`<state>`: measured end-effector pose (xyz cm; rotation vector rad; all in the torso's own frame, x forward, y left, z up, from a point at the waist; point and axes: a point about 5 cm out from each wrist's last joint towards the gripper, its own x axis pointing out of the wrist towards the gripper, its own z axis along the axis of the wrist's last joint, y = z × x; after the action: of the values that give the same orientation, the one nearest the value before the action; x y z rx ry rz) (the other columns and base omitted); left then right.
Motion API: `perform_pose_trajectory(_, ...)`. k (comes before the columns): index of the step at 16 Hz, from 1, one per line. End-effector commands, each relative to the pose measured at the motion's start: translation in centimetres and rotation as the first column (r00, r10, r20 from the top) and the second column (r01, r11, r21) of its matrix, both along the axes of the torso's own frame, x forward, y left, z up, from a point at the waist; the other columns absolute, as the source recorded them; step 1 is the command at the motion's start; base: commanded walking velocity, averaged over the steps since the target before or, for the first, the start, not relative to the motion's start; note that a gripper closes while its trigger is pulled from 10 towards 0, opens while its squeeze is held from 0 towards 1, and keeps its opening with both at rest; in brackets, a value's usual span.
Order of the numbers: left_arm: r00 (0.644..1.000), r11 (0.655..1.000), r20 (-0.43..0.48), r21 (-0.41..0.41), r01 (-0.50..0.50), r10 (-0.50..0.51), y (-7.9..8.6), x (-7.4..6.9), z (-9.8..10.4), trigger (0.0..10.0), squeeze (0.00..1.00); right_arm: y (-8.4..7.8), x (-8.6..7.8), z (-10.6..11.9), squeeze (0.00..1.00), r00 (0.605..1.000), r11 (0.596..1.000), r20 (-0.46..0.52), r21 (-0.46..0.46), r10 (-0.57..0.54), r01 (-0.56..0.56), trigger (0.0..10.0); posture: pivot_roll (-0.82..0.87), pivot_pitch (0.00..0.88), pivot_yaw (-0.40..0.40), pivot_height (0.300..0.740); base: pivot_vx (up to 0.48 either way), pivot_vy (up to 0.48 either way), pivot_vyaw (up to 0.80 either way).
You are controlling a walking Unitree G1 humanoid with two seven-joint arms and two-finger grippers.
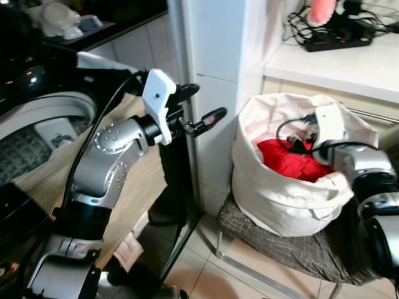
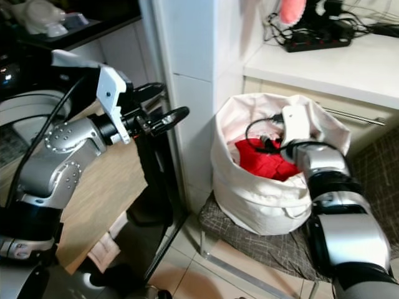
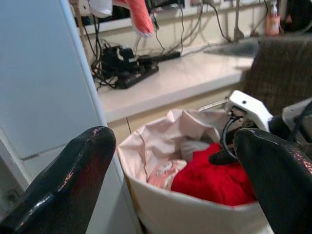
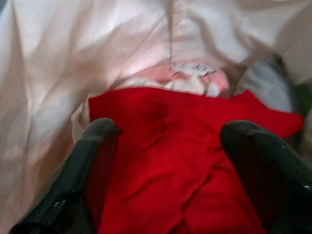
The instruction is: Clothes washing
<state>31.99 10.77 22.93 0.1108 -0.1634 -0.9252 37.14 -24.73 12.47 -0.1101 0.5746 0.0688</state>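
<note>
Two grippers are seen at different heights. The right gripper [image 4: 165, 161] is lowered into a white fabric laundry bag [image 1: 274, 193], its fingers spread apart over a red garment [image 1: 288, 159] lying at the top of the bag; pink and white clothing [image 4: 195, 78] is visible beneath it. The bag is set on a chair with a checked seat [image 1: 280, 246], beside a white pillar [image 1: 215, 56]. The left gripper [image 1: 198, 107] is held raised beside the pillar, fingers apart and empty. A power strip [image 1: 336, 38] is seen on the worktop [image 1: 349, 65] behind.
</note>
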Motion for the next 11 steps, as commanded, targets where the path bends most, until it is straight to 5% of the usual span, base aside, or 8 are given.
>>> perform_pose_trajectory(1,1.0,0.999,-0.029,0.044,0.001,0.0,0.2,-0.5,-0.4,10.0,0.0,-0.2,0.0,-0.2,1.0,1.0,1.0,-0.005,-0.02,0.005,-0.005,10.0,0.1,0.047,0.085,0.74,0.0,0.0,0.0)
perform_pose_trajectory(4,0.993,0.993,-0.076,0.065,0.095,-0.09,0.0,-2.2,0.3,10.0,0.0,-0.4,-0.2,-0.8,1.0,1.0,0.998,-0.017,-0.064,0.001,-0.003,10.0,0.13,0.076,0.091,0.74,0.0,0.0,0.0)
perform_pose_trajectory(5,0.98,0.982,-0.107,0.077,0.174,-0.165,-0.4,-3.7,1.0,10.0,0.0,-1.1,-0.4,-1.1,0.0,0.998,0.99,0.005,-0.124,-0.065,0.065,10.0,0.17,0.102,0.096,0.74,0.0,0.0,0.0)
perform_pose_trajectory(9,0.994,0.988,-0.079,0.124,0.09,-0.081,0.1,-3.6,2.1,10.0,0.0,-0.6,-0.9,-2.4,0.0,0.993,0.993,0.019,0.002,-0.12,0.12,10.0,0.24,0.138,0.099,0.74,0.0,0.0,0.0)
perform_pose_trajectory(11,0.995,0.987,-0.079,0.141,0.071,-0.061,0.6,-4.1,3.0,10.0,0.0,-0.4,-1.5,-3.7,0.0,0.994,0.994,-0.03,-0.032,-0.108,0.107,10.0,0.27,0.148,0.105,0.74,0.0,0.0,0.0)
